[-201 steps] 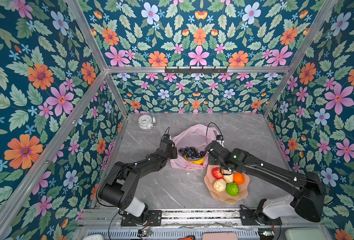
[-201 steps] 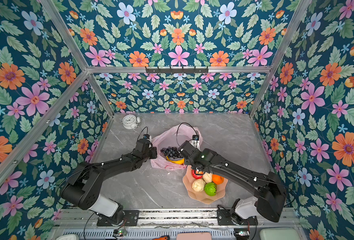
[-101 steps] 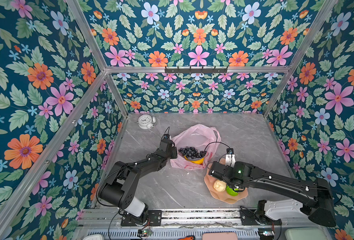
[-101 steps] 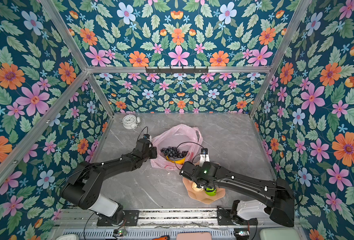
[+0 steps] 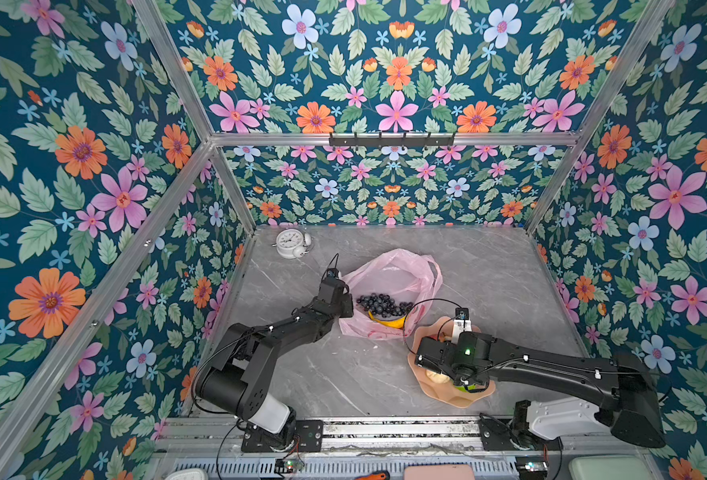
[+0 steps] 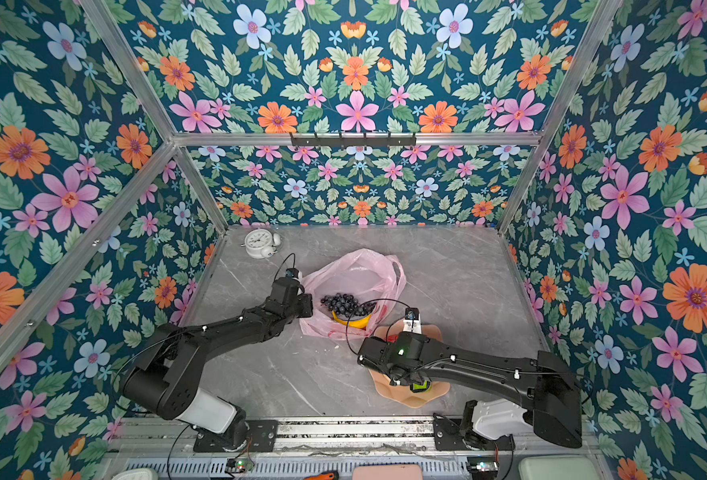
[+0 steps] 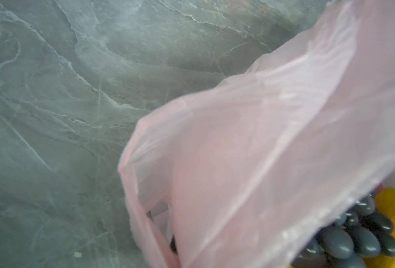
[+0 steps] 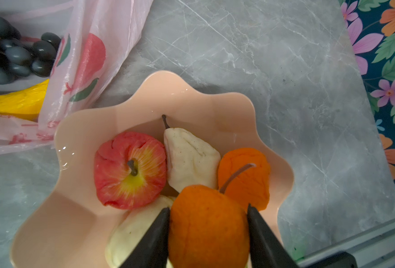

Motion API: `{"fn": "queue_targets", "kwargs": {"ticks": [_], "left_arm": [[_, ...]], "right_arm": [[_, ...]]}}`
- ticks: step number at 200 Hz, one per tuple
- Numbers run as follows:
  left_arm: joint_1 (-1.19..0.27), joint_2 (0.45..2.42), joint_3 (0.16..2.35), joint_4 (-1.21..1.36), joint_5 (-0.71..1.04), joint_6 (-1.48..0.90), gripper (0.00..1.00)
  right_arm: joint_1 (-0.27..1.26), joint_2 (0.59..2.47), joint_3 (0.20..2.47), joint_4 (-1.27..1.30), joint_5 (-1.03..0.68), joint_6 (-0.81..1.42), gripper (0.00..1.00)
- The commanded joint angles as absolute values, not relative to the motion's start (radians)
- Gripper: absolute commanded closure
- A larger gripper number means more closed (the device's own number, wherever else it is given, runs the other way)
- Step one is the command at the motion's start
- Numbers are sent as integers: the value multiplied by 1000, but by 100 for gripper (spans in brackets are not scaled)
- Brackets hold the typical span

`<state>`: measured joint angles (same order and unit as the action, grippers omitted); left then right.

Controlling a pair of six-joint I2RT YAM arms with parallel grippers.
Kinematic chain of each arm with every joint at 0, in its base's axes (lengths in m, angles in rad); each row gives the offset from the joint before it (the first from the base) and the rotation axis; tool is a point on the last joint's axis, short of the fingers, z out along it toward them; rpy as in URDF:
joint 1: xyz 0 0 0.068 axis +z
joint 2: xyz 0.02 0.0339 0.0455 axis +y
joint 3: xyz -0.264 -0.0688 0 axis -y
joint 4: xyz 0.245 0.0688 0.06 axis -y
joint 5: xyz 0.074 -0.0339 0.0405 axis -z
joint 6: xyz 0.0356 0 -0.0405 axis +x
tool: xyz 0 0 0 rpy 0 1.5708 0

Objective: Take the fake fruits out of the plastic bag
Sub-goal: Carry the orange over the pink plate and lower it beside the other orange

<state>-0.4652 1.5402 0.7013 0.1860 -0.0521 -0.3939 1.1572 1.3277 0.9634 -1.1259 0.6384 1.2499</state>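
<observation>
The pink plastic bag (image 5: pixel 389 270) lies open mid-table, with a dark grape bunch (image 5: pixel 383 305) and a yellow banana (image 5: pixel 387 322) inside. My left gripper (image 5: pixel 345 305) is shut on the bag's left rim; in the left wrist view the bag's film (image 7: pixel 261 139) hides the jaws. My right gripper (image 8: pixel 208 211) is shut on an orange (image 8: pixel 208 229) just above the peach bowl (image 8: pixel 192 92). In the bowl lie a red apple (image 8: pixel 130 169), a cream pear (image 8: pixel 189 157), a second orange (image 8: pixel 245 176) and another cream piece (image 8: pixel 131 232). A bit of green fruit (image 5: pixel 467 388) shows under the right wrist.
A white alarm clock (image 5: pixel 291 243) stands at the back left of the grey marble table (image 5: pixel 489 266). Floral walls close in the left, back and right. The bowl (image 5: pixel 426 392) sits near the front rail, touching the bag's lower right corner.
My right arm has drawn back from the bag's mouth to above the bowl, carrying the orange. The left arm and the bag have stayed put.
</observation>
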Motion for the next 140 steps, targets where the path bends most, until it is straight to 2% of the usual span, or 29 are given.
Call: {"fn": "queue_targets", "kwargs": {"ticks": [1,101,140], "left_arm": [[-466,1536,705,187,-58,-390,98],[-466,1539,705,189,-53,-391,98],[-466,1540,705,189,-54,-392,97]], "right_arm": [[1158,1344,961,-1109,627,1275,50],[1158,1402,934,-1072,628,1307,48],[1158,1429,934,-1064,626,1316,44]]}}
